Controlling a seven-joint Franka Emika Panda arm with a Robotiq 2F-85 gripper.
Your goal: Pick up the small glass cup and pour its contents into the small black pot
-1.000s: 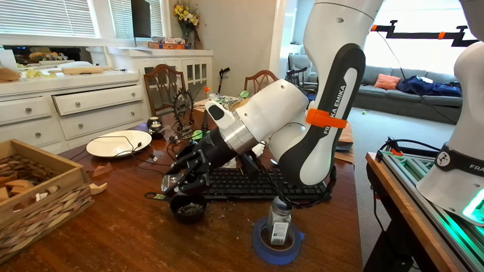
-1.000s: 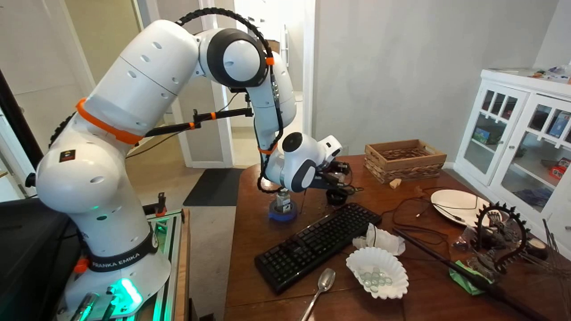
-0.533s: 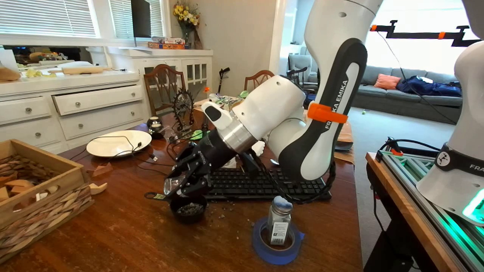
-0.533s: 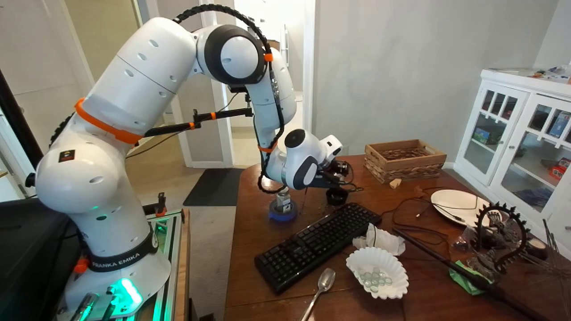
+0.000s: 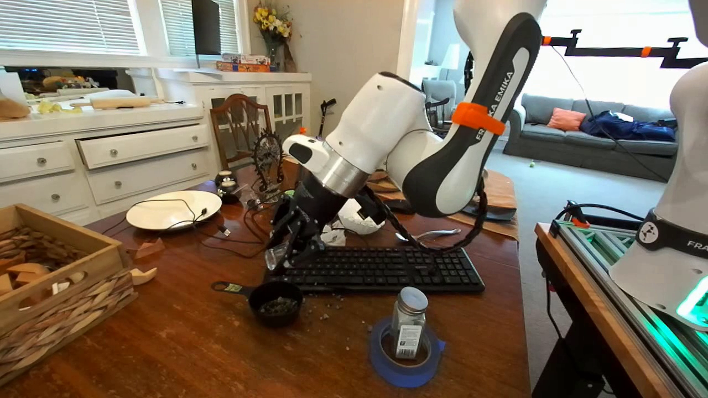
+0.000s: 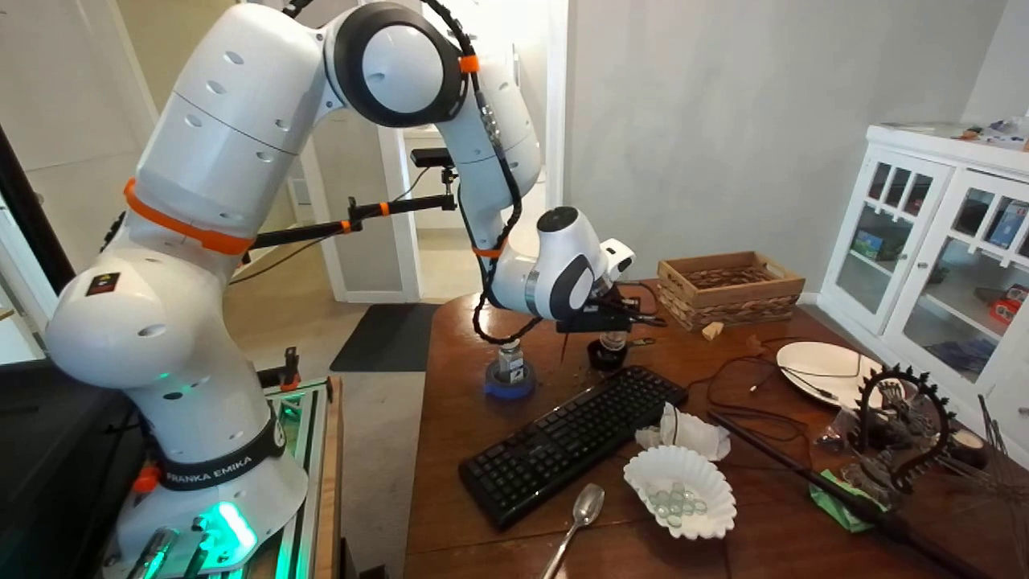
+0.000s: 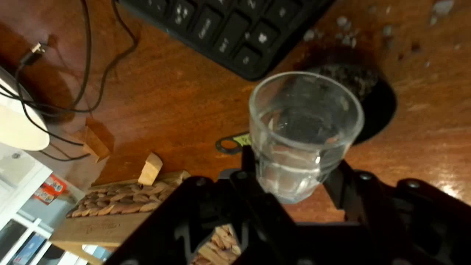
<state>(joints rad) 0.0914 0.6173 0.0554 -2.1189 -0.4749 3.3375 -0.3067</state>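
Glass cup (image 7: 303, 141), in pincer (image 7: 294, 169), nearer kbd (image 5: 381, 270)

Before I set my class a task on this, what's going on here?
A black robot gripper is holding a small clear glass cup close to a small round black pot. The cup looks empty. Loose grey bits lie in the pot, and more are scattered on the brown wooden table beside it, so the pour looks finished, though the cup is not yet set down.
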